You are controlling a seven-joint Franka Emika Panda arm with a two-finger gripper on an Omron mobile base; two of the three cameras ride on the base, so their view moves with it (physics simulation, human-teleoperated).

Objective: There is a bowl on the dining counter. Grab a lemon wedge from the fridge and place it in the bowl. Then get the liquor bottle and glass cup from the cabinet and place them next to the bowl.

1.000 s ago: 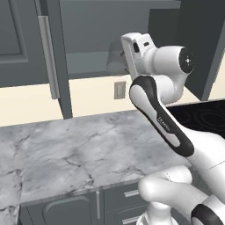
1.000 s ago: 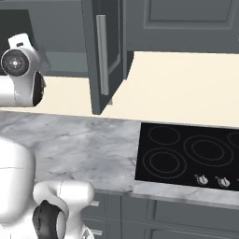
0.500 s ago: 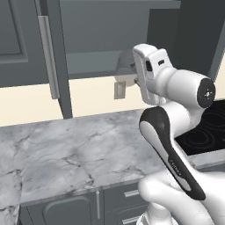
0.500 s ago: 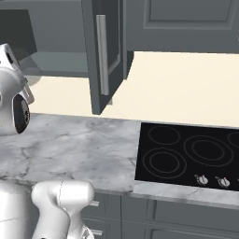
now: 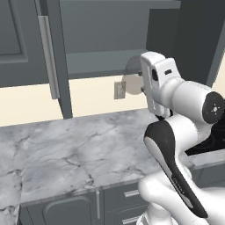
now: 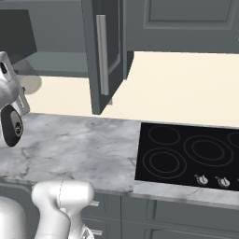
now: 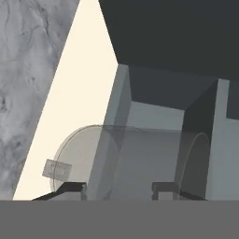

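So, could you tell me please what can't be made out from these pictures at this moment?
- Glass cup: in the hand view, its lower part is cut off at the bottom edge.
- Whether the jaws touch the glass: unclear in the hand view.
- Left base view: the robot's hand covers at most the right edge of the glass.
- Cabinet interior: its upper shelves lie beyond the frame.

The glossy white robot arm [image 5: 184, 94] is built of rounded, tube-like segments. A black curved panel [image 5: 169, 158] with faint grey lettering runs along one link. A dark grey round joint cap [image 5: 214, 108] with a small centre mark closes one joint. Two small dark squarish fingertips [image 7: 72, 189] end the hand.
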